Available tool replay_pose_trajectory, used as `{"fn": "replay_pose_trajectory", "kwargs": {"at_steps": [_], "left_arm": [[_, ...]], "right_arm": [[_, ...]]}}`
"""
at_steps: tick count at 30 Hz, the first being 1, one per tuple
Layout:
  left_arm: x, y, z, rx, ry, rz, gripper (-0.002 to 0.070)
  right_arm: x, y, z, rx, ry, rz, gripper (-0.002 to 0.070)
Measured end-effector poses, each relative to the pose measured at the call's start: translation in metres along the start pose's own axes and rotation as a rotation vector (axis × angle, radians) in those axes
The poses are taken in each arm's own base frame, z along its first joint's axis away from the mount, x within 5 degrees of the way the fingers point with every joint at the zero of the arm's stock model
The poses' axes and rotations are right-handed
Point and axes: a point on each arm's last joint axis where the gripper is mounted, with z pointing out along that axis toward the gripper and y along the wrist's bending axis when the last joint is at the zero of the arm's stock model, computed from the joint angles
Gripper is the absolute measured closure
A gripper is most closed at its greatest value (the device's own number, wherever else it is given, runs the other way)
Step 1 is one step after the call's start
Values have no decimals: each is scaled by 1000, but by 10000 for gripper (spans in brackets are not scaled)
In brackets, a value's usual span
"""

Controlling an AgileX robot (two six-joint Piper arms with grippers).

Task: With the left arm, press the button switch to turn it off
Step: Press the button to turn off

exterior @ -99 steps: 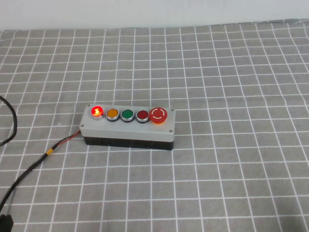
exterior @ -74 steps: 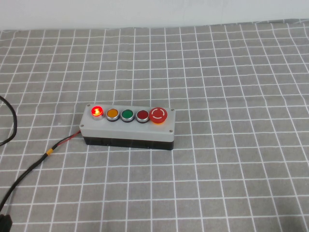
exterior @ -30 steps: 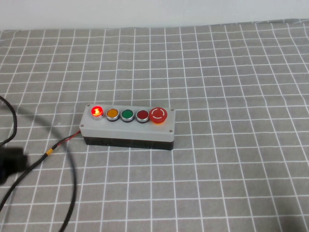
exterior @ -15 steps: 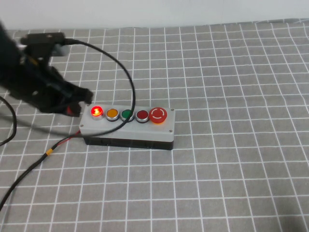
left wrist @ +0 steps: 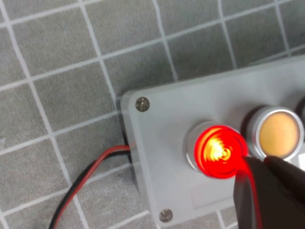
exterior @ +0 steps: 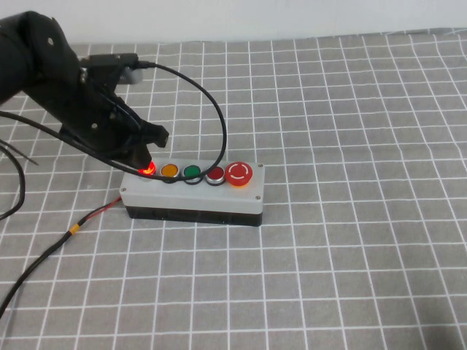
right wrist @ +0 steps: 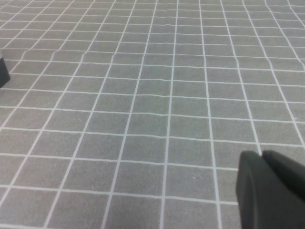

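The button switch is the lit bright-red round button at the left end of the grey five-button box. It glows red in the left wrist view too. My left arm reaches in from the upper left. Its black left gripper is shut and its tip sits right over the lit button, partly hiding it. In the left wrist view the left gripper tip lies at the button's edge. My right gripper is shut and empty above bare cloth.
The box also carries an orange button, a green button, a dark-red button and a large red mushroom button. A red and black wire runs left from the box. A black cable loops over the buttons.
My left arm came in from the left edge, swung up and right, and its gripper tip now sits over the lit red button. The button is still lit.
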Motion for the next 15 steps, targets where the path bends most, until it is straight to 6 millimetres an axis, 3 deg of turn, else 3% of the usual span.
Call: {"fn": "replay_pose_trajectory", "kwargs": {"at_steps": [5, 15], "left_arm": [[-1, 3, 13, 2, 20, -8, 678], [-2, 4, 13, -2, 7, -5, 678]], "right_arm": [[0, 0, 0, 0, 0, 0, 694], [0, 0, 0, 0, 0, 0, 694]]}}
